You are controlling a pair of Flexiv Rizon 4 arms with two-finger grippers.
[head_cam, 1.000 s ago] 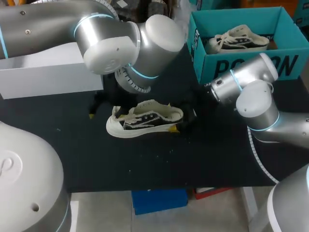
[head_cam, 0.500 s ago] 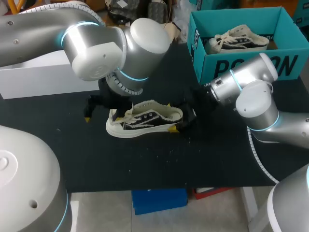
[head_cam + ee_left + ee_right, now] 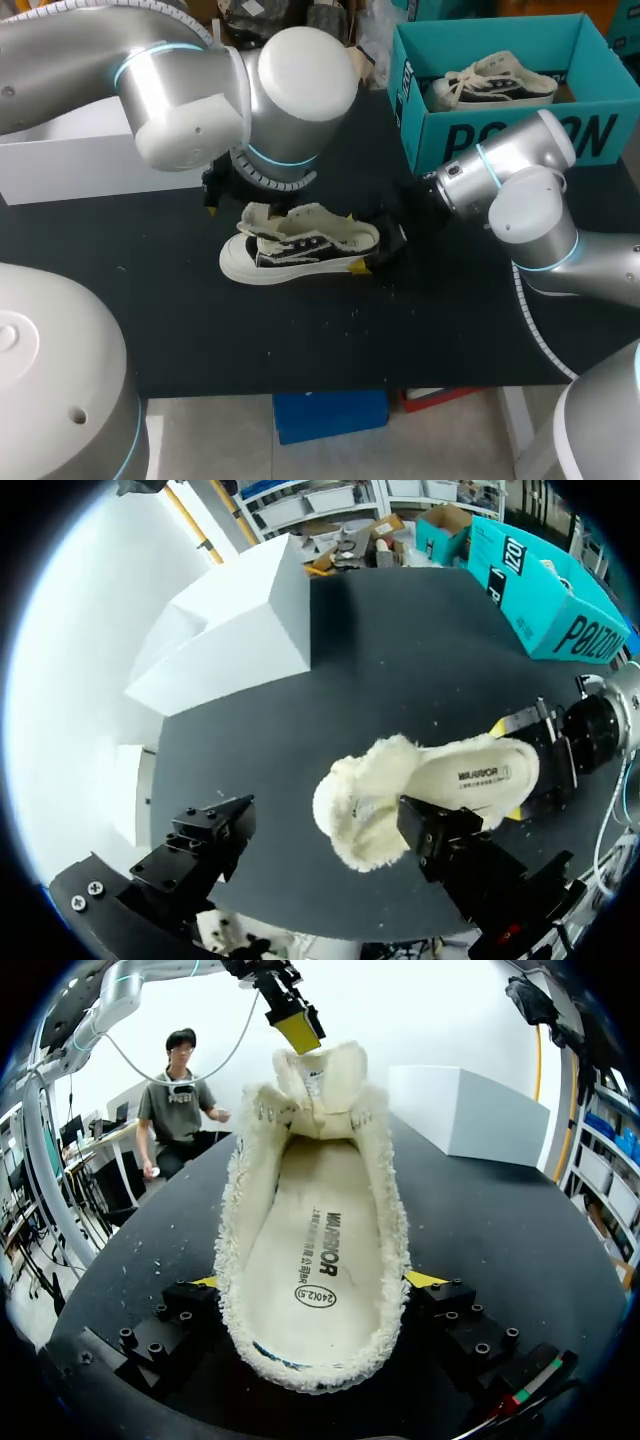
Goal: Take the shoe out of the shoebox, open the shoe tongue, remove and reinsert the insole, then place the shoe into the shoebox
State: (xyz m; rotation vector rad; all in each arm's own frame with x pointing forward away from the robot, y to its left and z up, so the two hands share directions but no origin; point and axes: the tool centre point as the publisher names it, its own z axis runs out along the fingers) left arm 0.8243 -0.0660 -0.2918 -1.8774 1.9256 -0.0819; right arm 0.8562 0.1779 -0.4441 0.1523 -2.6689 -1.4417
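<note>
The sneaker (image 3: pixel 300 245) lies mid-way on the table (image 3: pixel 300 345), long axis along the front edge. The right gripper (image 3: pixel 315 1282) clamps its heel (image 3: pixel 310 1365); the left gripper (image 3: pixel 325 812), fingers wide apart, hangs over the toe end, nearest the tongue (image 3: pixel 318 1080).

**Front approach:** a broad strip of bare table (image 3: pixel 300 340) lies between the shoe (image 3: pixel 300 250) and the table's front edge. Nothing stands on it.

**Toe end:** the left arm (image 3: pixel 250 110) overhangs the toe and the far side of the shoe, blocking access from above. The left gripper (image 3: pixel 325 815) straddles the toe with its fingers spread wide.

**Heel end:** the right gripper (image 3: pixel 315 1280) clamps the heel from both sides. The right arm (image 3: pixel 520 200) fills the gap between shoe and shoebox (image 3: pixel 500 140).

**Shoebox:** the top is open. A second shoe (image 3: pixel 495 82) takes up most of the floor.

**Far left:** a white box (image 3: pixel 90 160) stands well apart from the shoe, with bare table between them.
</note>
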